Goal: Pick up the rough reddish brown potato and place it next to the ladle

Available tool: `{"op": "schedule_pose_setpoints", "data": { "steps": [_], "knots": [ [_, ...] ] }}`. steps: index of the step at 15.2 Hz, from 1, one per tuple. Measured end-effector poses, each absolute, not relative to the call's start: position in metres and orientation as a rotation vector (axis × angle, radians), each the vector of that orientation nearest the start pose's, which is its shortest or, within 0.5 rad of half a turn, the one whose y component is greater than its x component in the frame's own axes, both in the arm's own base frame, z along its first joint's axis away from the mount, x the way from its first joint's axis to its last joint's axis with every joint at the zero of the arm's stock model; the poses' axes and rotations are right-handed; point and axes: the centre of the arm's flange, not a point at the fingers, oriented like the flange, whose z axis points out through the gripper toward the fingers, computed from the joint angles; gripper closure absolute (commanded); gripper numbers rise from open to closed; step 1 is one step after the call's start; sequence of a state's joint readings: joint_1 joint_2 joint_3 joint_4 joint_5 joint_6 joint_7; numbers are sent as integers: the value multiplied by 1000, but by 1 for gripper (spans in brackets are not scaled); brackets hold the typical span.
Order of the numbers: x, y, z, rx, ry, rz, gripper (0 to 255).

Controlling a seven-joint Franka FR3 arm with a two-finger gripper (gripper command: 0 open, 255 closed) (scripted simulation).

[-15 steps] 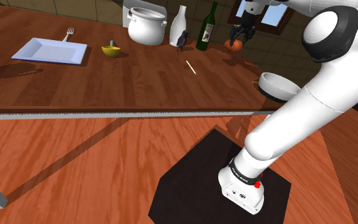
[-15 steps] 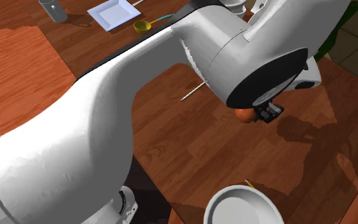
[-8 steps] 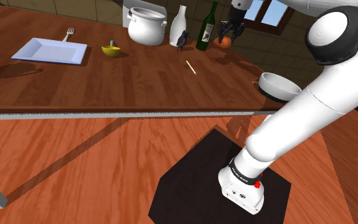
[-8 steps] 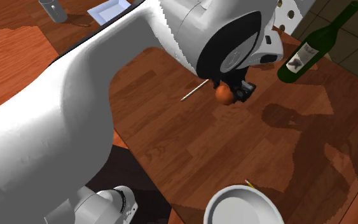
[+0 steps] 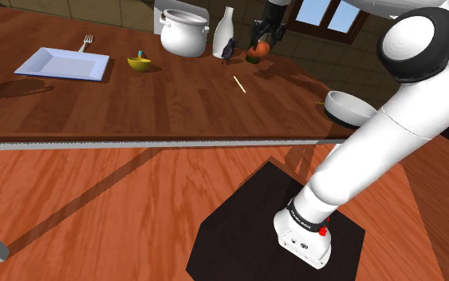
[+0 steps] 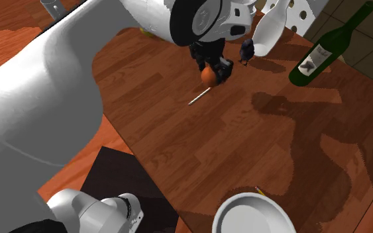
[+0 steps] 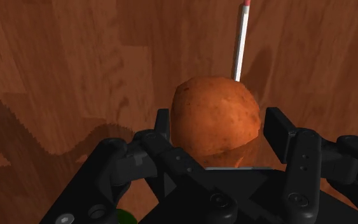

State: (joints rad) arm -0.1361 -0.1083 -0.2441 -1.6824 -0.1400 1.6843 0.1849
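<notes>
Sitting at the shoulder view's far left was a pale plate (image 5: 63, 64), then the yellow ladle (image 5: 140, 62), a white pot (image 5: 184, 32) and a white vase (image 5: 225, 30). Right of these the gripper (image 5: 258, 46) hung above the table (image 5: 135, 104), its fingers clamped on the reddish-brown potato (image 5: 254, 53) (clear of the wood, well apart from the ladle). A white bowl (image 5: 350, 106) sat rightmost.

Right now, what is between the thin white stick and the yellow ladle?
Nothing. In the shoulder view, the brown wooden table is bare from the thin white stick to the yellow ladle.
</notes>
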Motion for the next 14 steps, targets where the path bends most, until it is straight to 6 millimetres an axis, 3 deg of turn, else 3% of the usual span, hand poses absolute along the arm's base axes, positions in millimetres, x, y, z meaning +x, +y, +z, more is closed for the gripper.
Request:
{"op": "schedule_pose_setpoints", "data": {
  "steps": [14],
  "knots": [
    [582,-58,639,-3136,897,-156,255]
  ]
}}
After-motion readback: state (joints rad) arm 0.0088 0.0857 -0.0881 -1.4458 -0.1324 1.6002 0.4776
